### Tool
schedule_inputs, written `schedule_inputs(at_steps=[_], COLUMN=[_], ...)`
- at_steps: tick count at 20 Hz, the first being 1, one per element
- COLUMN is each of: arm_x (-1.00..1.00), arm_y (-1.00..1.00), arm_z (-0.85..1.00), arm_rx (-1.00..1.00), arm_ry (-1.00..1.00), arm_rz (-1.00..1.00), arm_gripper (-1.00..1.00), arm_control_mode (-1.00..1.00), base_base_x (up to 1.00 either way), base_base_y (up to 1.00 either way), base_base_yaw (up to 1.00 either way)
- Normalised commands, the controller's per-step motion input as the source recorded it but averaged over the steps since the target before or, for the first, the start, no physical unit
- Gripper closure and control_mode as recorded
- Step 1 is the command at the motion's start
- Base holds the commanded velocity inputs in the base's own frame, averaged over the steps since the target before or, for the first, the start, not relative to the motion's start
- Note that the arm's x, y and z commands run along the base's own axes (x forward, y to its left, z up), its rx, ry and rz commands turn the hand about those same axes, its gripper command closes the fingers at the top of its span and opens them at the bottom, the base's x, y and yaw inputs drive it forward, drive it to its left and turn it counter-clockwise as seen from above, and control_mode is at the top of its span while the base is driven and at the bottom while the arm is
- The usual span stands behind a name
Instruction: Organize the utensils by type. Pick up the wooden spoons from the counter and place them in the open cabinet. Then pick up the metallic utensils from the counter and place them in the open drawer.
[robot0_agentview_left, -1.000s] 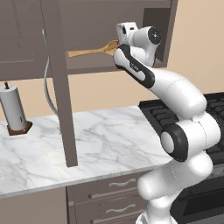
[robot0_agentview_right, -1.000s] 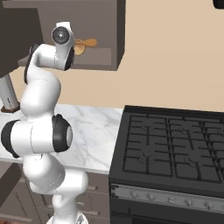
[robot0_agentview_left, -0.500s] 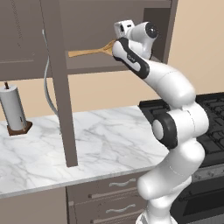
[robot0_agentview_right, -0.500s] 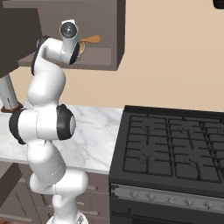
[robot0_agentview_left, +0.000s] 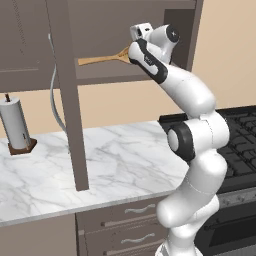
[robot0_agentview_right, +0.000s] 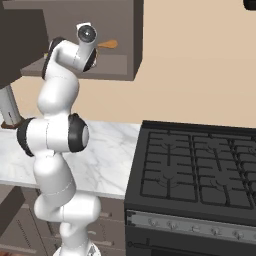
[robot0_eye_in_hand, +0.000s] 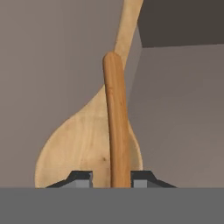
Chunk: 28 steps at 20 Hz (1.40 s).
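My gripper (robot0_eye_in_hand: 112, 178) is raised to the open cabinet (robot0_agentview_left: 105, 75) and is shut on the orange-brown handle of a wooden spoon (robot0_eye_in_hand: 116, 118). Right behind that handle is a paler wooden spoon (robot0_eye_in_hand: 78, 148) with a wide bowl and a long handle running deeper into the cabinet. In the left base view the gripper (robot0_agentview_left: 131, 50) is at the shelf's right end, and the pale spoon (robot0_agentview_left: 100, 59) stretches left along the shelf. An orange wooden tip (robot0_agentview_right: 111, 44) pokes out past the hand in the right base view. The metallic utensils are out of view.
The cabinet's door (robot0_agentview_left: 67, 100) hangs open, edge-on over the marble counter (robot0_agentview_left: 115, 150). A paper-towel holder (robot0_agentview_left: 17, 125) stands at the counter's left. A black stove (robot0_agentview_right: 195, 170) is on the right. What may be the pulled-out drawer's corner (robot0_agentview_right: 11, 207) juts in below the counter.
The arm has stretched upward and the hand has risen a little and pushed deeper into the cabinet with the spoon. The grip has not changed.
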Motion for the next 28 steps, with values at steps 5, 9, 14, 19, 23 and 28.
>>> schedule_inputs(at_steps=[5,9,14,19,23,28], arm_x=[0.53,0.54,0.47,0.24,0.0,-0.04], arm_y=[0.03,0.08,0.1,0.02,0.0,0.0], arm_z=[-0.02,-0.05,-0.1,-0.13,-0.24,-0.3], arm_rx=[0.0,0.0,0.0,0.0,0.0,0.0], arm_ry=[0.0,0.0,0.0,0.0,0.0,0.0], arm_rz=[0.0,0.0,0.0,0.0,0.0,0.0], arm_gripper=[1.0,1.0,1.0,1.0,-1.0,-1.0], arm_control_mode=[-1.0,-1.0,-1.0,-1.0,-1.0,-1.0], base_base_x=[0.0,0.0,0.0,0.0,0.0,0.0], base_base_y=[0.0,0.0,0.0,0.0,0.0,0.0], base_base_yaw=[0.0,0.0,0.0,0.0,0.0,0.0])
